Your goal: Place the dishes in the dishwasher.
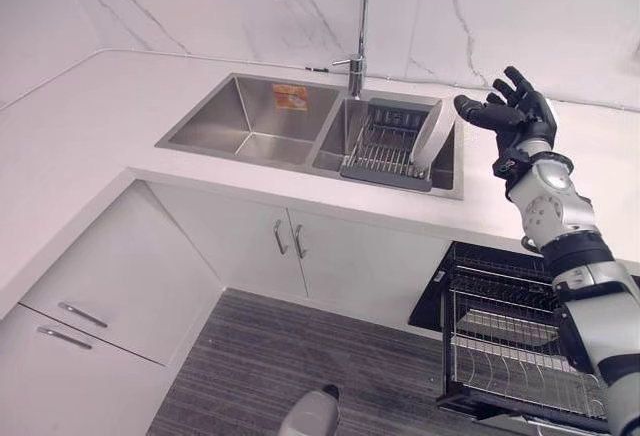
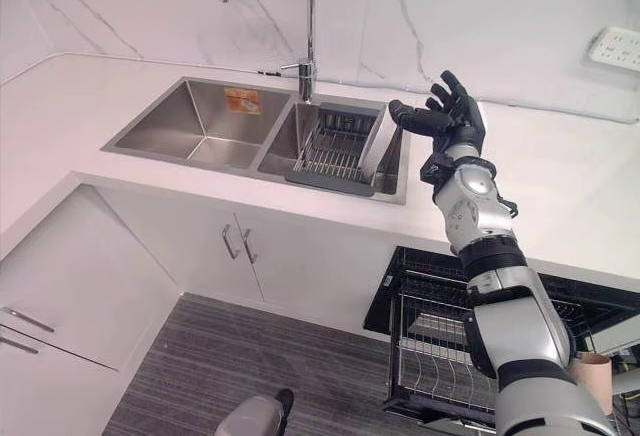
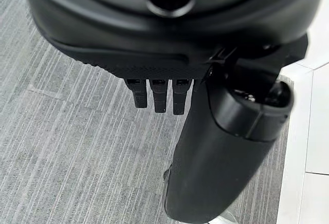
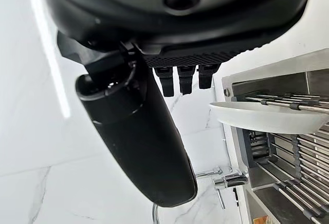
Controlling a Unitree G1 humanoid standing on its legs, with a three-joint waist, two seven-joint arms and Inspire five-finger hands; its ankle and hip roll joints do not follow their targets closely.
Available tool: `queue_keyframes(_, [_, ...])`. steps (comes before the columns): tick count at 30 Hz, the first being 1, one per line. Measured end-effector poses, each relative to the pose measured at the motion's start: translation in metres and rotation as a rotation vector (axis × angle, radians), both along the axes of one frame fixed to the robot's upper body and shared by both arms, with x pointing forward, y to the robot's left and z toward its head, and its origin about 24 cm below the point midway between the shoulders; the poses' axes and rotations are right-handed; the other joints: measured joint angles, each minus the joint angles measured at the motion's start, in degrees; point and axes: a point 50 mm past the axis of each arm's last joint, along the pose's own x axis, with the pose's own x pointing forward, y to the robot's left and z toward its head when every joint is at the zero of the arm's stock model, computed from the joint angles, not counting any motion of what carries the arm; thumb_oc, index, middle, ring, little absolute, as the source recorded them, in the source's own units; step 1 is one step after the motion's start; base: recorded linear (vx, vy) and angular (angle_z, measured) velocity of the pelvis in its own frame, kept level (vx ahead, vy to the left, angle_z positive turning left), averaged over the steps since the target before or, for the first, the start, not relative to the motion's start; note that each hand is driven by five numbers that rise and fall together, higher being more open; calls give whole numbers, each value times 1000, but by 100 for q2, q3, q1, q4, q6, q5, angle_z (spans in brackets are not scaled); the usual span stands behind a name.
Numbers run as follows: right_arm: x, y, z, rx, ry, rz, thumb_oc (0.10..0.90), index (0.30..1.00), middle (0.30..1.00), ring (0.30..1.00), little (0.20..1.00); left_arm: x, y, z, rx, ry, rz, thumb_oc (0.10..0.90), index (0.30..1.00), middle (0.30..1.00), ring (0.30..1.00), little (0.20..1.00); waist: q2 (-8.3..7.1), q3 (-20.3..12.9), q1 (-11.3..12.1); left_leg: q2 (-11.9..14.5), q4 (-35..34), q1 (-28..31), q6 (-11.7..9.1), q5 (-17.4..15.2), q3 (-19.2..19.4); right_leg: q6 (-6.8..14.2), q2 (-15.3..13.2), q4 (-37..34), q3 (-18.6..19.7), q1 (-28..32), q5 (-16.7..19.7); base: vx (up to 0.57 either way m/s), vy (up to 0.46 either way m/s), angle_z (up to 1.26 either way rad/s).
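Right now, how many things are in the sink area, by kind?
White plate: 1
Dish rack: 1
Sink basins: 2
Faucet: 1
Total: 5

Dishwasher rack point(image 1: 510, 356) cut by frame edge, partly behind arm.

White marble-look table point(image 1: 90, 146) runs from the left edge across to the right, turning a corner at upper left. A steel double sink point(image 1: 245, 121) is set into it at centre. The sink's right basin holds a dark wire rack point(image 1: 385, 151), a white plate point(image 1: 432, 136) leaning at the rack's right end. A tap point(image 1: 355, 16) rises behind the sink. Grey striped floor point(image 1: 300, 356) lies below.
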Motion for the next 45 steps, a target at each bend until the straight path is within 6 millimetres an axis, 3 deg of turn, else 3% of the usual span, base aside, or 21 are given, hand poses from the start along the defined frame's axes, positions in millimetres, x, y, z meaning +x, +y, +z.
queue_keyframes(7, [0,-2,1,-2,0,-4,800,900,900,900,900,1,-1,0,-1,0,-8,800,900,900,900,900,97,255,17,-19,-3,-43,0,16,-49,42,-7,-1,-25,-35,14,27,32,2])
queue_keyframes(14, [-2,-6,7,-8,-23,-24,800,900,900,900,900,16,-2,2,-4,-39,-20,800,900,900,900,900,184,573,-11,-12,-11,-226,-5,84,-55,29,-18,67,-5,-273,25,-18,-2,0])
queue_keyframes(19, [-2,-3,11,-11,-40,-15,800,900,900,900,900,23,-2,3,-4,-61,-26,800,900,900,900,900,152,688,-31,-14,-22,-224,5,70,-29,33,-19,33,10,-272,25,52,16,-2])
queue_keyframes(25, [-6,17,43,-36,-168,49,800,900,900,900,900,27,-6,2,-11,-62,-63,800,900,900,900,900,200,947,-135,-16,-1,-314,25,71,86,42,-40,96,135,-457,57,-66,24,-9])
queue_keyframes(26, [-9,21,60,-49,-228,56,800,900,900,900,900,36,-7,4,-17,-89,-75,800,900,900,900,900,261,1127,-155,-15,10,-439,29,122,91,23,-50,156,161,-609,80,-69,0,-6])
queue_keyframes(32, [-11,20,80,-63,-282,24,800,900,900,900,900,64,-10,11,-30,-179,-106,800,900,900,900,900,355,1553,-162,-15,5,-760,32,235,116,-9,-65,273,239,-1019,133,-84,-1,-6])
queue_keyframes(33, [-18,30,104,-89,-372,32,800,900,900,900,900,74,-12,14,-35,-208,-107,800,900,900,900,900,355,1772,-211,-7,16,-931,39,278,181,-32,-66,331,319,-1255,175,-130,2,-18])
queue_keyframes(34, [-21,34,115,-95,-409,46,800,900,900,900,900,79,-13,15,-42,-224,-100,800,900,900,900,900,382,1874,-256,-4,13,-980,48,310,206,-38,-57,331,327,-1307,210,-117,-1,-12])
queue_keyframes(37, [-31,44,131,-110,-479,65,800,900,900,900,900,93,-15,20,-49,-272,-105,800,900,900,900,900,374,1955,-327,6,-5,-1201,71,362,254,-35,-31,308,401,-1573,305,-68,-2,-10])
queue_keyframes(45, [-38,61,138,-126,-501,103,800,900,900,900,900,105,-16,24,-49,-304,-113,800,900,900,900,900,347,1979,-457,21,-30,-1211,106,366,403,3,32,84,515,-1563,493,-11,-4,-9])
